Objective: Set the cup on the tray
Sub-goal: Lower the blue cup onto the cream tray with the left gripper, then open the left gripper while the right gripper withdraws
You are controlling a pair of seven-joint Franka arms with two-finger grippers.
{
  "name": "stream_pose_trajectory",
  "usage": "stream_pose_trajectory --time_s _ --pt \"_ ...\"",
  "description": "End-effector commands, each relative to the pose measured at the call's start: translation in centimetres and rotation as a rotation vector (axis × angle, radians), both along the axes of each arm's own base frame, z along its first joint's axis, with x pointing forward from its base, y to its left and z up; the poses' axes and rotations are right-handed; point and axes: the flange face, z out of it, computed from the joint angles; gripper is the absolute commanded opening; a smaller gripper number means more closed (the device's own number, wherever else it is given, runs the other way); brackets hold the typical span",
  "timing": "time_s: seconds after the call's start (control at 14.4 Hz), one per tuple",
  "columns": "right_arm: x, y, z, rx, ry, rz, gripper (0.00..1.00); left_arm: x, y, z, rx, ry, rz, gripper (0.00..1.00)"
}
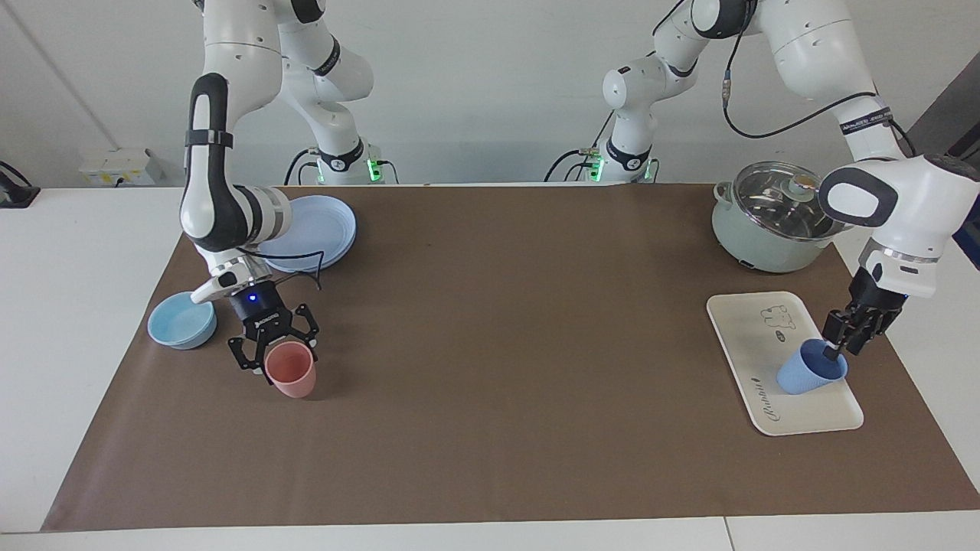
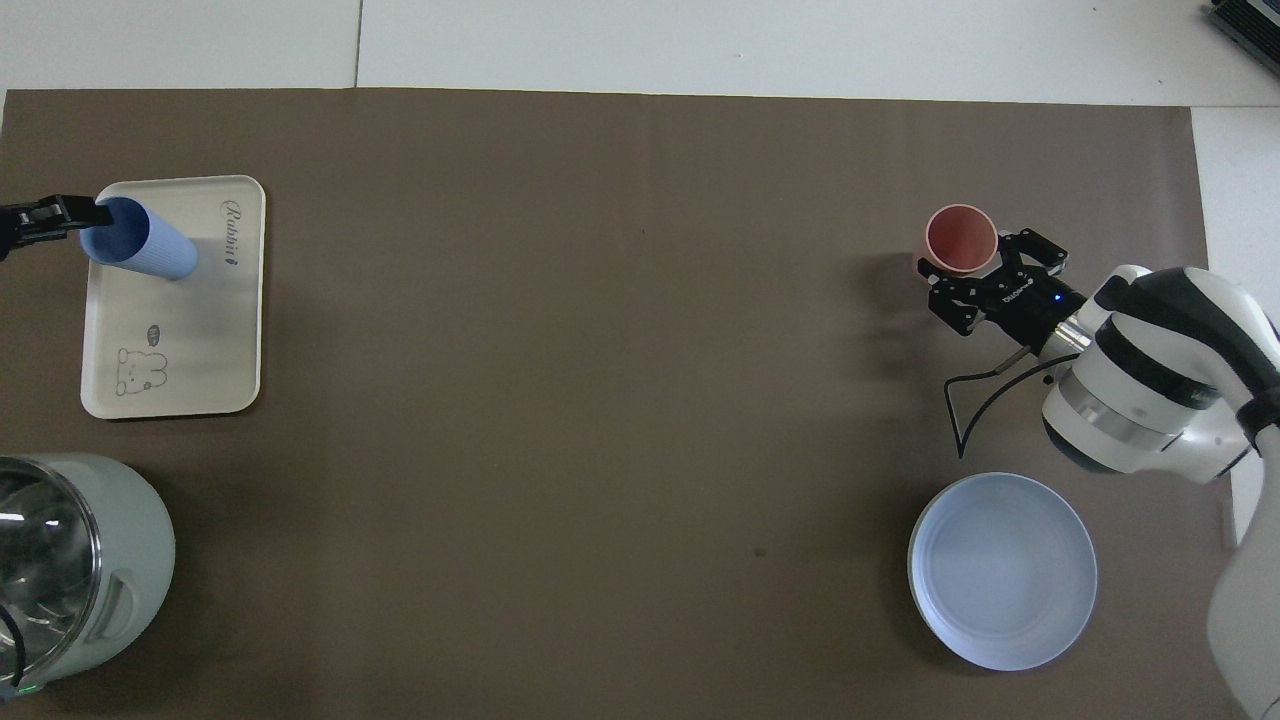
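The cup [image 1: 811,369] is set tilted on the tray [image 1: 746,337], its rim between the left gripper [image 1: 834,350]'s parting jaws; a straight lift-off is advised; the right gripper [image 1: 269,358] is clamped on the pink cup [image 1: 291,370].

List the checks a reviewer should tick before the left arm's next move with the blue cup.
1. Is the cup on the tray? Ok: its base appears to rest on the tray's end farther from the robots.
2. Is the cup upright? Not ok: it leans, with its mouth tipped toward the left gripper.
3. Is the left gripper free of the cup? Cannot tell: it sits at the cup's rim.
4. Is the pot apart from the tray? Ok: it stands nearer to the robots and does not touch the tray.
5. Is the right gripper out of the way? Ok: it is at the right arm's end, jaws shut on the pink tumbler.
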Motion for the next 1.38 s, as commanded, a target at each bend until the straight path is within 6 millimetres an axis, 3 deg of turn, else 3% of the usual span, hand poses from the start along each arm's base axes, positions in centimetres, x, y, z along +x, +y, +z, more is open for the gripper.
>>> stream_pose_trajectory --time_s 0.0,0.14,0.21,0.28,0.35,0.42,0.55,0.62,0.69,0.83,0.97,1.32 --pt "-0.7 0.3 -0.8 0.028 -0.035 0.003 0.0 2.1 -1.6 5.1 -0.046 0.045 -0.071 0.63" --pt "-1.1 0.2 -1.5 0.033 -0.046 -0.002 0.0 2.6 -5.8 6.9 -0.065 0.122 -0.125 0.64" --pt "-1.1 0.2 -1.6 0.033 -0.047 -0.001 0.09 2.5 -6.8 7.6 -0.037 0.169 -0.129 0.64" --pt "-1.1 0.2 -1.6 0.031 -0.049 0.002 0.35 2.3 -9.5 8.5 0.017 0.23 -0.156 0.64" --pt "-1.1 0.1 -1.5 0.027 -0.053 0.003 0.99 2.1 -12.3 9.9 0.064 0.27 -0.19 0.65" --pt "-1.1 0.0 -1.4 0.023 -0.056 0.004 1.0 1.5 -14.4 11.1 0.089 0.316 -0.218 0.65" --pt "-1.1 0.0 -1.0 0.02 -0.061 0.0 1.0 0.1 -16.7 11.9 0.141 0.412 -0.259 0.65" --pt "-1.1 0.2 -0.6 0.014 -0.061 -0.002 1.0 -1.1 -17.8 13.5 0.179 0.425 -0.276 0.66" --pt "-1.2 0.1 0.3 -0.003 -0.062 -0.02 1.0 -2.1 -18.0 15.8 0.206 0.396 -0.278 0.71" --pt "-1.5 0.7 2.6 -0.051 -0.058 -0.061 1.0 -4.0 -18.3 17.7 0.218 0.373 -0.288 1.0" --pt "-1.8 1.8 4.1 -0.102 -0.04 -0.099 1.0 -5.3 -17.7 18.9 0.22 0.375 -0.276 1.0" --pt "-1.2 5.0 6.7 -0.089 -0.011 -0.177 1.0 -7.2 -17.8 18.6 0.226 0.388 -0.284 1.0"
